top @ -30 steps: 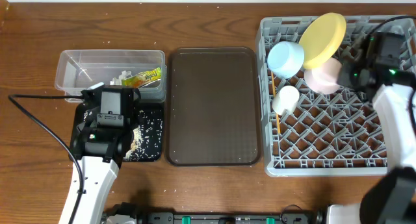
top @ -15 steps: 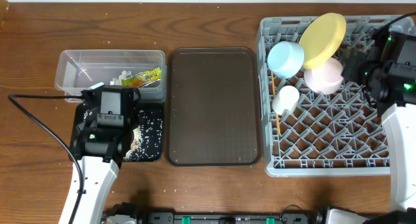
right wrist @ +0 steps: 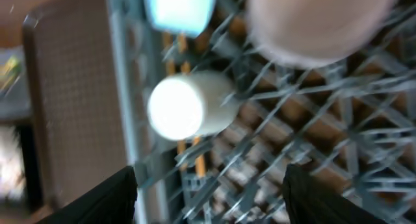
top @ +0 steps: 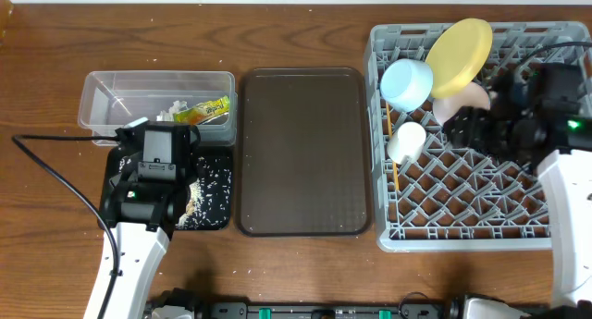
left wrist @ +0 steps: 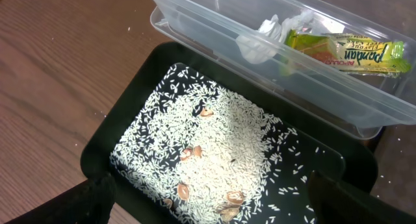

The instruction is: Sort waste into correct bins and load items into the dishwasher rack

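Note:
The grey dishwasher rack (top: 481,199) holds the yellow plate (top: 460,54), light blue bowl (top: 407,83), pale pink bowl (top: 458,102), white cup (top: 405,141) and chopsticks (top: 395,176). My right gripper (top: 467,127) hovers open over the rack beside the pink bowl, holding nothing. In its blurred wrist view the right gripper (right wrist: 211,198) faces the cup (right wrist: 185,107), blue bowl (right wrist: 179,8) and pink bowl (right wrist: 318,23). My left gripper (left wrist: 218,208) stands open above the rice (left wrist: 214,139) in the black tray (left wrist: 104,146). The clear tub (left wrist: 195,36) holds the wrapper (left wrist: 344,52) and paper wad (left wrist: 270,36).
A large dark-brown serving tray (top: 303,153) lies between the bins and the rack. A few brown scraps (left wrist: 188,152) sit among the rice. A black cable (top: 55,176) runs across the table to the left arm.
My right gripper has opened, then moved left and toward the front over the rack. The left arm has not moved.

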